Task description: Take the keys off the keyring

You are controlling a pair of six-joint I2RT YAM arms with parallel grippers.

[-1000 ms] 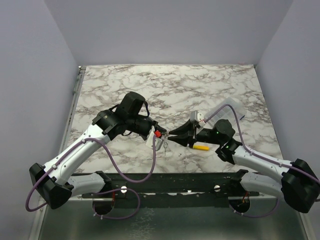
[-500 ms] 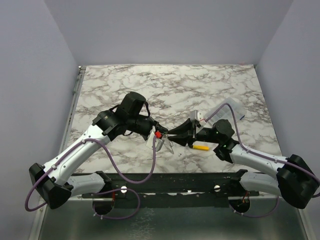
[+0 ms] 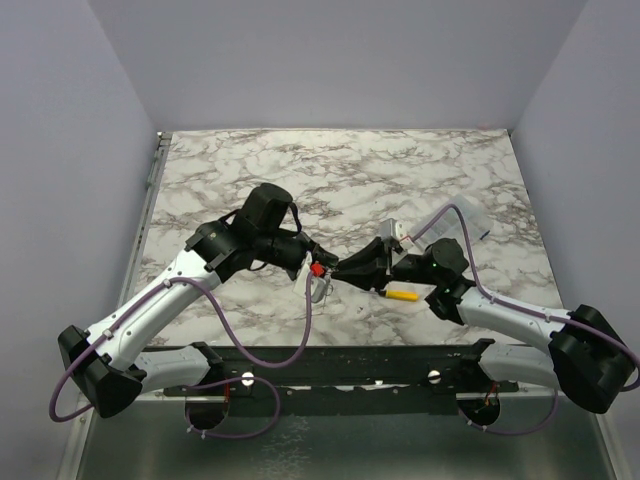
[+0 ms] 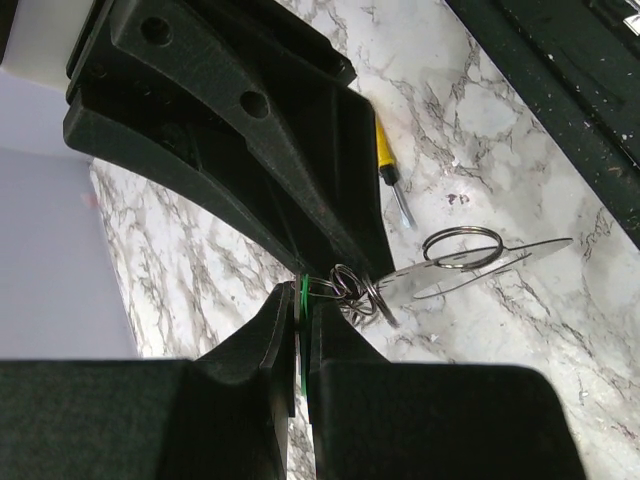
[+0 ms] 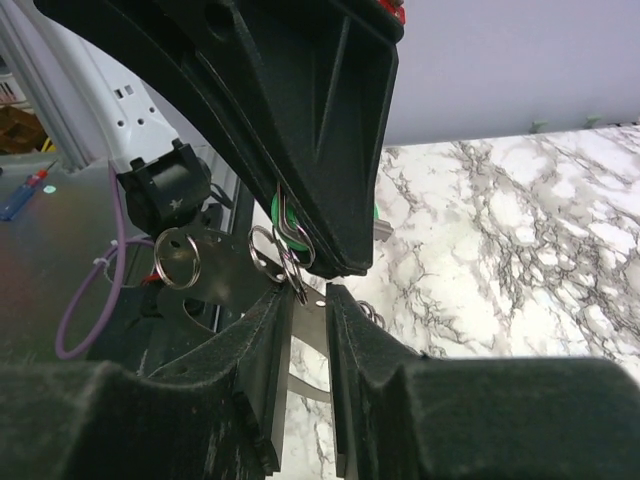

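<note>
Both arms meet tip to tip over the near-middle of the white-and-grey marbled surface (image 3: 400,170).

Left gripper (image 4: 301,330): jaws nearly together, pinching the small key with a bright green head (image 4: 302,295). Only a thin green edge shows between the fingertips in the left wrist view. The right wrist view shows more of the green head, tucked behind the left gripper's black fingers.

Keyring (image 4: 350,290): a cluster of thin silvery-grey wire loops, hanging right at the left gripper's tips and linked to the green-headed key. It sits between the two grippers and appears to be lifted off the surface.

Flat silvery-grey keys (image 4: 470,268) hang from the cluster and fan out sideways. A larger round split ring (image 4: 462,245) is threaded through their outer end.

Right gripper (image 5: 310,300): the fingers stand a narrow slot apart, with the tips right up against the ring cluster, opposite the left gripper. A thin wire ring sits at the slot's mouth.

A small screwdriver with a yellow handle (image 3: 403,295) lies flat on the surface just beside the right gripper, untouched. A clear plastic box (image 3: 458,222) sits farther back on the right, behind the right arm's wrist.
</note>
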